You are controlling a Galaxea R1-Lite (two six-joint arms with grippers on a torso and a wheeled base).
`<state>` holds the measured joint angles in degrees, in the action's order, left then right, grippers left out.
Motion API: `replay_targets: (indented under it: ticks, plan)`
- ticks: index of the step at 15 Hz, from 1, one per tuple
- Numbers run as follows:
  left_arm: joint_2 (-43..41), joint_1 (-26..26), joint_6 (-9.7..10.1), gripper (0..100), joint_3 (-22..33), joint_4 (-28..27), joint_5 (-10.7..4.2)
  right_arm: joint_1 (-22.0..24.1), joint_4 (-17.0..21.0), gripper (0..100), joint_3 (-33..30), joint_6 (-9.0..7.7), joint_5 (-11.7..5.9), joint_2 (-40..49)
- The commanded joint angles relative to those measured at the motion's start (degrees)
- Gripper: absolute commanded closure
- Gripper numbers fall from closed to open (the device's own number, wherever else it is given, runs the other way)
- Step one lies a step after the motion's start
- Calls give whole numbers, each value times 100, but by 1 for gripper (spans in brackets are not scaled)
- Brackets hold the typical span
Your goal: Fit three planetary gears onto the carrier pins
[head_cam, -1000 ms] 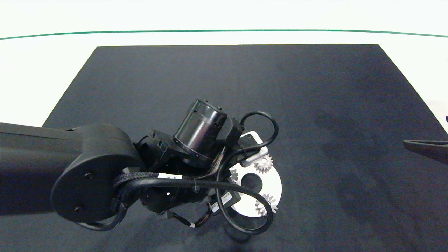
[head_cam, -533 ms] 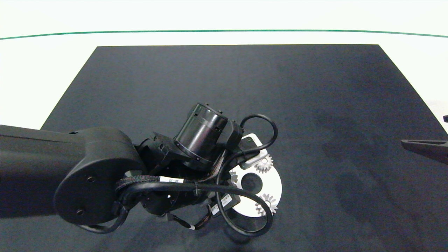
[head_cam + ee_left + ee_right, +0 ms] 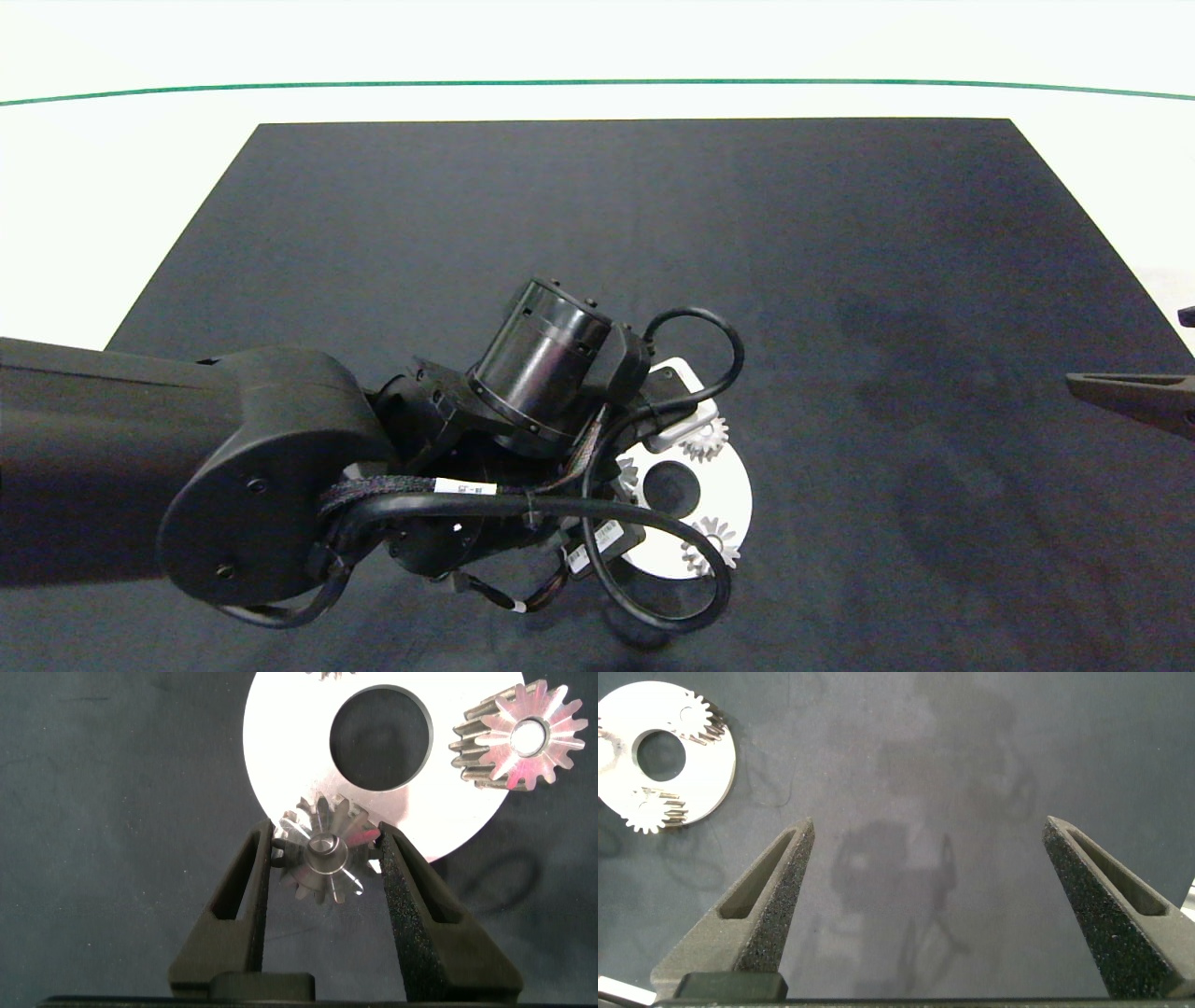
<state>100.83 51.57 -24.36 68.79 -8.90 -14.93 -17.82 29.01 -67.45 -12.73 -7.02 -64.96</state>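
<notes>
A black mat (image 3: 653, 233) covers most of the white table (image 3: 112, 187), and the left arm (image 3: 233, 476) reaches across it from the left edge, its wrist bent down over the white disc (image 3: 733, 499) near the mat's front middle. The disc lies flat, with a large round centre hole.

The left gripper (image 3: 327, 854) hangs over the disc's rim, its two grey fingers (image 3: 245, 891) narrowed to about one gear's width. Between them sits a planetary gear (image 3: 324, 849), upright teeth all round, its centre hole seated around a carrier pin (image 3: 324, 846) whose top shows in the bore. Both finger pads sit right at the gear's teeth (actual contact cannot be told for certain).

A second gear (image 3: 521, 739) rests on the disc at its rim, on the far side of the centre hole from the gripped one, also around a pin. A third gear (image 3: 705, 439) sits on the disc's rear rim, partly under the wrist.

The right gripper (image 3: 929, 887) is parked well apart at the mat's right edge, fingers spread wide, holding nothing.
</notes>
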Motion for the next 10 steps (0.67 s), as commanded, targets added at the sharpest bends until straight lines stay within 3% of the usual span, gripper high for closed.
replay_targets:
  ticks: [1,10]
  plan:
    - [16,-6,-16,100,-76,-7,-10,-2,17,0,-5,-11,-1,-8]
    - [51,11,-34,100,-59,116,-1,-2,17,0,13,-11,-1,-8]
